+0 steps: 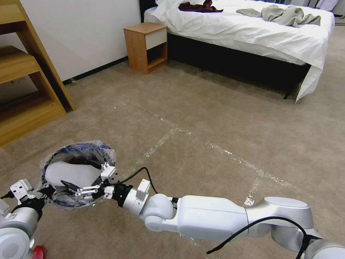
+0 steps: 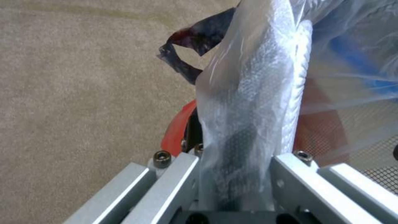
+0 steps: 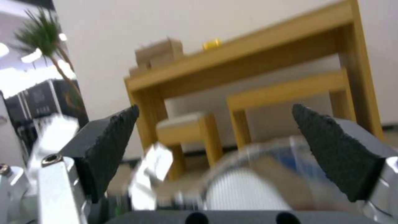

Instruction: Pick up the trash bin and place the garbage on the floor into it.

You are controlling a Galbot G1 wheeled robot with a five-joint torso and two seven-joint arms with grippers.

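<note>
The trash bin (image 1: 94,148), with its clear blue-printed liner, hangs low at my left, above the floor (image 1: 215,118). My left gripper (image 1: 46,189) is shut on its rim; the left wrist view shows my left gripper (image 2: 236,186) clamping the liner (image 2: 253,93) against the mesh wall (image 2: 176,130). A white slipper (image 1: 70,173) lies inside the bin. My right gripper (image 1: 81,187) hovers over the bin's mouth, open, with nothing between its fingers. In the right wrist view the right gripper (image 3: 214,109) has the slipper (image 3: 244,189) just below it. A small red piece (image 1: 37,253) lies on the carpet by my left arm.
A wooden shelf unit (image 1: 25,82) stands at the left. A bedside table (image 1: 145,46) and a bed (image 1: 251,32) with clothes on it are at the back. Shiny tape strips (image 1: 230,153) cross the open carpet ahead.
</note>
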